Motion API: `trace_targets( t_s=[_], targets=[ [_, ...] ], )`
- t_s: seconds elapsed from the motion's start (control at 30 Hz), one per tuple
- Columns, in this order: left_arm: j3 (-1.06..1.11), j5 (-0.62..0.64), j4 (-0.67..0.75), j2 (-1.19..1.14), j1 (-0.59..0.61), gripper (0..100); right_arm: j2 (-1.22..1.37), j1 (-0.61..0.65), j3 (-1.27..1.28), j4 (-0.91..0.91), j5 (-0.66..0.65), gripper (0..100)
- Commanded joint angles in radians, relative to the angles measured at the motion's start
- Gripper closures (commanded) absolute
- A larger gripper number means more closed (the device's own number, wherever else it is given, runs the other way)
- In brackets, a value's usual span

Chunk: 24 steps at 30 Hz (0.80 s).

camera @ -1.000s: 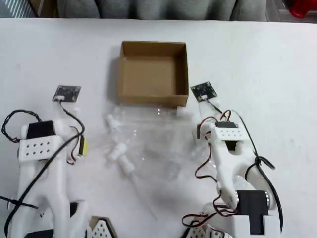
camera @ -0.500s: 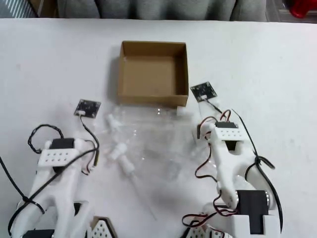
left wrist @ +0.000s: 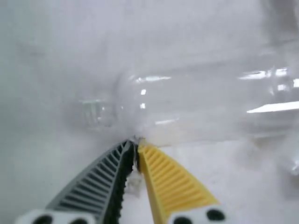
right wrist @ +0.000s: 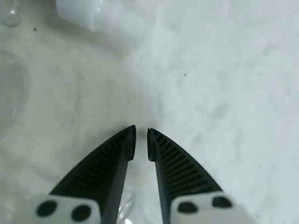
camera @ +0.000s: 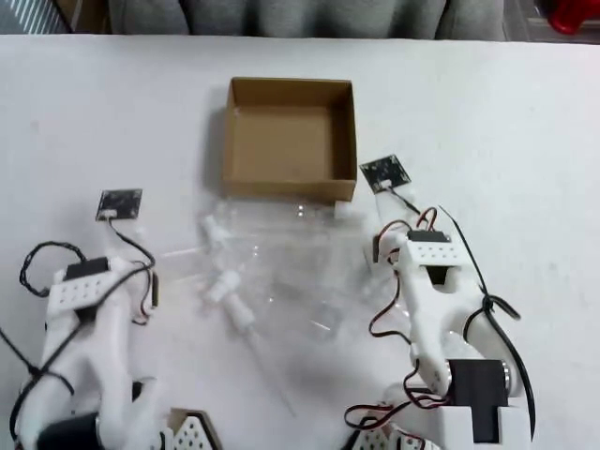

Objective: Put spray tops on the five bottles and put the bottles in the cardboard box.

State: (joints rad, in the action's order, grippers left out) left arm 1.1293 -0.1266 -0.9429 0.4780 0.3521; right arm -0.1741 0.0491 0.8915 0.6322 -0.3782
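Several clear plastic bottles (camera: 286, 258) lie in a loose heap on the white table, in front of the cardboard box (camera: 291, 131). White spray tops (camera: 225, 286) with thin dip tubes lie among them, one (camera: 347, 212) by the box's near right corner. My left arm (camera: 84, 286) stands left of the heap. Its grey and yellow gripper (left wrist: 137, 144) is shut, the tips just short of a lying clear bottle (left wrist: 196, 109). Right of the heap is my right arm (camera: 427, 267). Its black gripper (right wrist: 141, 133) is slightly open, low over bare table, with a white spray top (right wrist: 93, 14) farther off.
The box is open and nothing shows inside it. Loose red and black cables (camera: 384, 309) hang from the right arm near the heap. Bare table stretches to the far left and far right of the box.
The left arm swung right toward the bottles and then back to the left. The right arm, bottles and box have not moved.
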Motion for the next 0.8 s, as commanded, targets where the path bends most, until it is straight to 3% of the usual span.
trace_targets(
  t_s=[0.0, 0.23, 0.5, 0.77],
  targets=[
    [-0.144, 0.081, 0.017, -0.191, 0.018, 98, -0.005, 0.018, -0.044, -0.007, -0.011, 98.2],
    [-0.25, 0.087, 0.015, -0.291, 0.028, 98, -0.005, 0.018, -0.044, -0.007, -0.011, 98.2],
    [-0.252, 0.279, 0.034, -0.194, 0.091, 98, -0.005, 0.019, -0.046, -0.012, -0.011, 98.1],
    [-0.244, 0.411, 0.262, -0.196, 0.085, 98, -0.005, 0.019, -0.046, -0.01, -0.011, 98.1]
  ],
)
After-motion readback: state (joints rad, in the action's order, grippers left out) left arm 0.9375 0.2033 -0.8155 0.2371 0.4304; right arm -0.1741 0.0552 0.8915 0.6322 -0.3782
